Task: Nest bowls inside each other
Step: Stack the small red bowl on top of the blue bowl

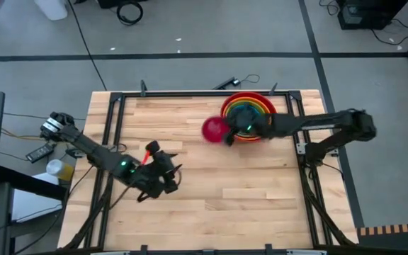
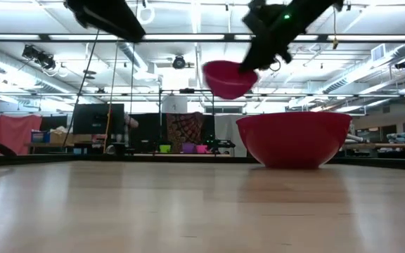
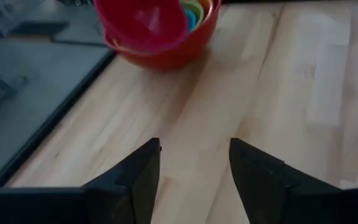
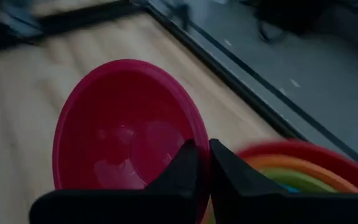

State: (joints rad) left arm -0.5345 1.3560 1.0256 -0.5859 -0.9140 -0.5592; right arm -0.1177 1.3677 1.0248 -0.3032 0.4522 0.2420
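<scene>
A stack of nested bowls (image 1: 249, 108), red outermost with rainbow colours inside, rests on its base at the table's far right; it also shows in the low view (image 2: 294, 138). A small pink bowl (image 1: 214, 129) hangs in the air just left of the stack, with my right gripper (image 1: 230, 134) shut on it. In the low view the pink bowl (image 2: 226, 79) is above the red bowl's rim height. My left gripper (image 1: 174, 173) stands open over the table's middle left, nothing between its fingers (image 3: 138, 171). My right gripper pinches the pink bowl's rim (image 4: 194, 138) on the side nearest the stack, one finger inside the bowl and one outside. The fingers slant down from the table's right side. The bowl is lifted clear of the table, mouth up and slightly tilted (image 2: 227, 67).
A black metal frame (image 1: 112, 120) runs round the tabletop's edges. Bare wood (image 1: 246, 205) fills the near half of the table. A remote and a bottle (image 1: 55, 168) lie off the table's left edge.
</scene>
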